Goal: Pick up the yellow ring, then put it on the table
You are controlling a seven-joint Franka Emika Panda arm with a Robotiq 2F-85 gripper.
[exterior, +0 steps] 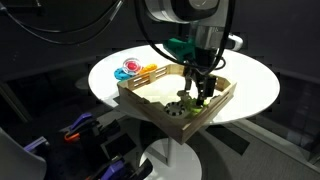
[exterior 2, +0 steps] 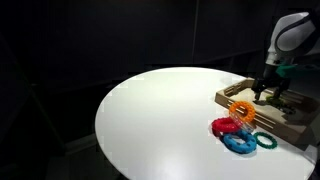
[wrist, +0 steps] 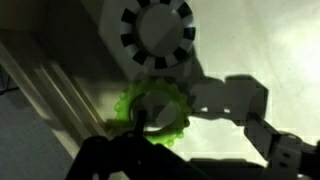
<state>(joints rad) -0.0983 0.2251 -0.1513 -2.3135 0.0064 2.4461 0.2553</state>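
wooden slatted tray on the white table in an exterior view: two rings inside, the yellow ring below the gripper and one dotted ring. in an exterior view, five rings outside on the table: orange ring, red ring, blue ring, green ring, clear ring. wrist view: the yellow ring lies flat on the tray floor, fingers close by; gripping or not, cannot tell.

The arm reaches down from above, its hand hanging vertical, pointing downward.

The wooden tray walls around my claw; in the wrist view the dotted ring blocks twelve o'clock, wall at nine. Bare surface lies beyond.
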